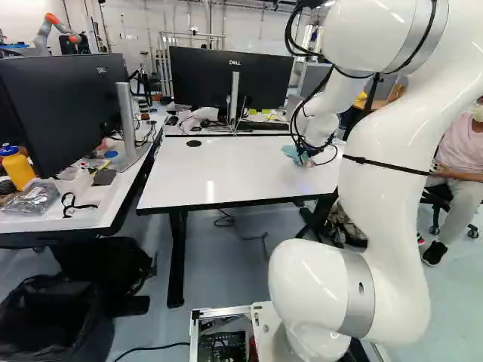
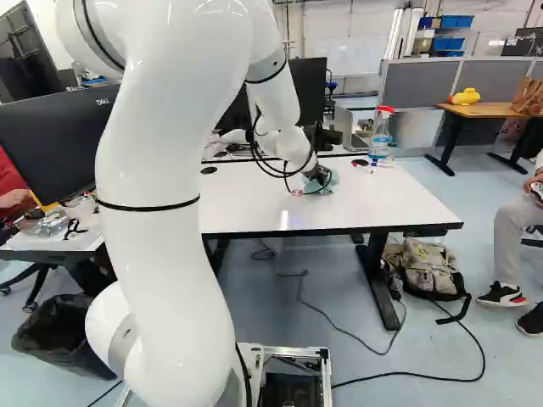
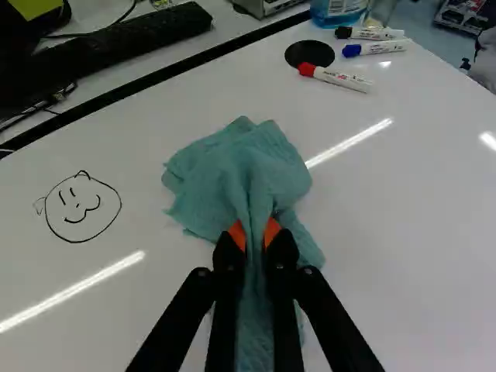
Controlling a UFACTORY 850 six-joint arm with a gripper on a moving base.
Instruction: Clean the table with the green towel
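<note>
Because the green towel (image 3: 232,167) is pinched between the 2 orange pads (image 3: 237,235) of my gripper (image 3: 254,232), I judge step 1, pick-up, complete and step 2, wiping, in hand. The towel lies bunched on the white table (image 3: 418,232), its loose folds spread ahead of and around my fingertips, its tail running back between my 2 fingers.

Off to 1 side of my gripper, apart from the towel, is a black line drawing (image 3: 80,206) of a smiling face with 2 ears. The next move calls for sweeping the towel sideways over it, keeping the cloth pressed flat and my grip firm. Caution: bunched cloth may skip over some strokes, and hard fingertips may scrape the surface.

Farther ahead, toward the opposite side, lie 3 markers: red-capped (image 3: 337,78), blue-capped (image 3: 376,48) and black-capped (image 3: 370,33). I would keep the stroke clear of them. All 3 carry barrel print; beyond them, the spray bottle (image 2: 380,136) has a label. The monitor (image 1: 226,72) beyond the table bears a maker's mark. I see no written words on the tabletop.
</note>
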